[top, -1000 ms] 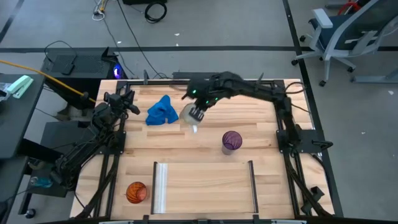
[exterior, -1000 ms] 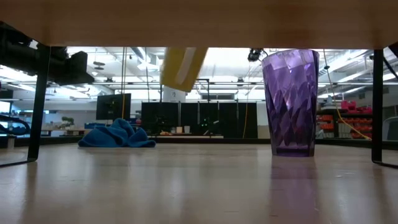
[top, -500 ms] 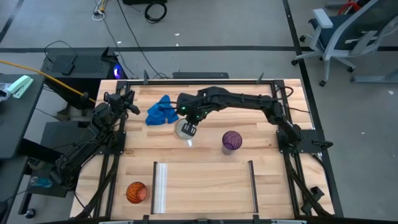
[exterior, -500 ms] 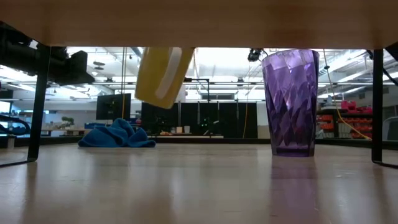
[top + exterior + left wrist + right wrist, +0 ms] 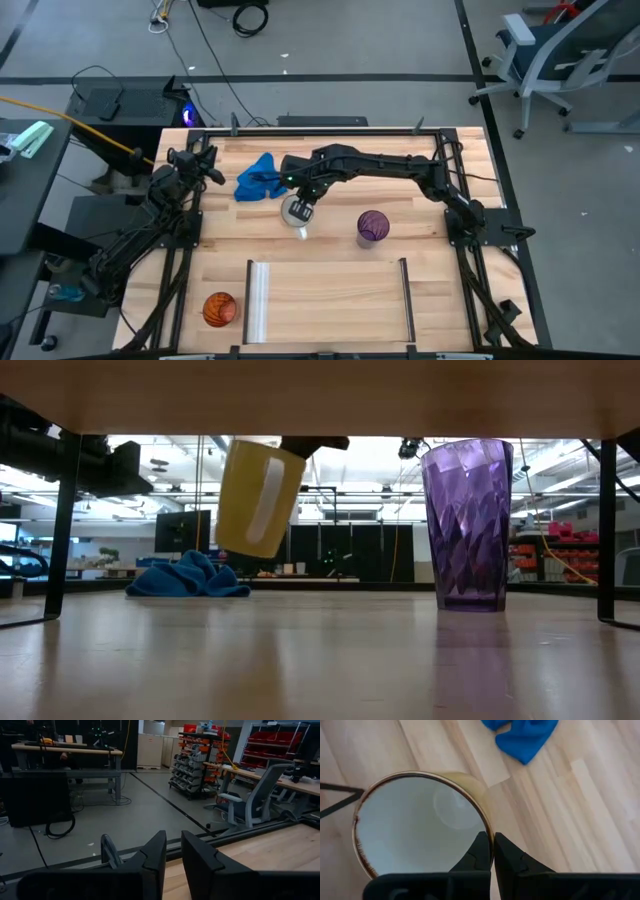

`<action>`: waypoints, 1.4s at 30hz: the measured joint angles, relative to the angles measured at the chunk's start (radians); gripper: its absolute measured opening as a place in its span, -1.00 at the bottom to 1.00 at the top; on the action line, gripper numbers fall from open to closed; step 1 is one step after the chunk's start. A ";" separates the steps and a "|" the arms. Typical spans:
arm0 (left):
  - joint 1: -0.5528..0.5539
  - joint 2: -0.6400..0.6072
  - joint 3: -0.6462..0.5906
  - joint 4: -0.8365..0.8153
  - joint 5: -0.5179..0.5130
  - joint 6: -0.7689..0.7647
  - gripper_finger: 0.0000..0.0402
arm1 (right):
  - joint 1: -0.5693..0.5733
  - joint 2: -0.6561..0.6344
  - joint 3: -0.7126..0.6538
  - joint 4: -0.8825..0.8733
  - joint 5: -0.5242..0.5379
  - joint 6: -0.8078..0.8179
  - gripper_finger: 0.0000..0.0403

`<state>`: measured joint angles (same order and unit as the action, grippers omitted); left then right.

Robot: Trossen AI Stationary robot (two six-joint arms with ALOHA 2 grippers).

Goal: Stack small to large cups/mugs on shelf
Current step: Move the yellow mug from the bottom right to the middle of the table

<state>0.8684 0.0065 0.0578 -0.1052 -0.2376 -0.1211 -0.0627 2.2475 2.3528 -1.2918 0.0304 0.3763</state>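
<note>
My right gripper (image 5: 303,203) is shut on the handled mug (image 5: 258,496), which is pale yellow outside and white inside, with a white handle. It holds the mug above the table, between the blue cloth (image 5: 259,178) and the purple tumbler (image 5: 372,227). The tumbler stands upright on its base (image 5: 467,603). The orange cup (image 5: 220,308) stands near the table's front left corner, left of the shelf (image 5: 332,300). My left gripper (image 5: 173,851) is slightly open and empty at the table's left edge (image 5: 203,163). My right gripper pinches the mug's wall at the rim (image 5: 488,833), one finger inside the mug and one outside. The fingers come from above, pointing down. The mug hangs below them, lifted clear of the table, mouth up and slightly tilted (image 5: 258,496).
The shelf panel lies flat at the table's near middle, with a silver rail (image 5: 258,300) on its left end and a thin dark rail (image 5: 407,298) on its right. The blue cloth (image 5: 188,578) lies crumpled at the far left. Black frame posts stand along both table sides.
My right gripper has carried the mug toward the table's near edge and a little to the left, and has come down. The mug hangs lower now and less tilted than before, still clear of the table.
</note>
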 joint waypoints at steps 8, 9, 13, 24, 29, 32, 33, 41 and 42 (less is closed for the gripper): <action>0.000 0.000 -0.001 -0.003 0.016 0.000 -0.64 | 0.006 0.011 0.000 -0.018 -0.010 0.025 -0.97; 0.000 0.000 -0.001 -0.003 0.016 0.000 -0.64 | 0.006 0.011 0.000 -0.018 -0.013 0.026 -0.97; 0.000 0.000 -0.001 -0.003 0.016 0.000 -0.65 | 0.016 0.016 -0.002 -0.026 -0.037 0.030 -0.97; 0.000 0.000 -0.001 -0.004 0.033 -0.003 -0.64 | 0.020 0.025 -0.002 -0.055 -0.046 0.034 -0.97; 0.000 0.000 -0.002 -0.004 0.033 -0.005 -0.66 | 0.013 0.032 -0.004 -0.050 -0.043 0.033 -0.97; 0.000 0.000 -0.002 -0.004 0.033 -0.006 -0.64 | 0.006 0.037 -0.004 -0.044 -0.043 0.033 -0.97; 0.000 0.000 -0.002 -0.004 0.033 -0.006 -0.64 | 0.004 0.038 -0.004 -0.043 -0.045 0.033 -0.97; 0.000 0.000 -0.002 -0.004 0.033 -0.006 -0.62 | 0.005 0.038 -0.004 -0.036 -0.061 0.031 -0.97; 0.000 0.000 -0.002 -0.004 0.033 -0.006 -0.63 | 0.005 0.038 -0.004 -0.033 -0.063 0.028 -0.97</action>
<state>0.8682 0.0067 0.0563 -0.1093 -0.2043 -0.1276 -0.0582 2.2852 2.3486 -1.3252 -0.0323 0.4045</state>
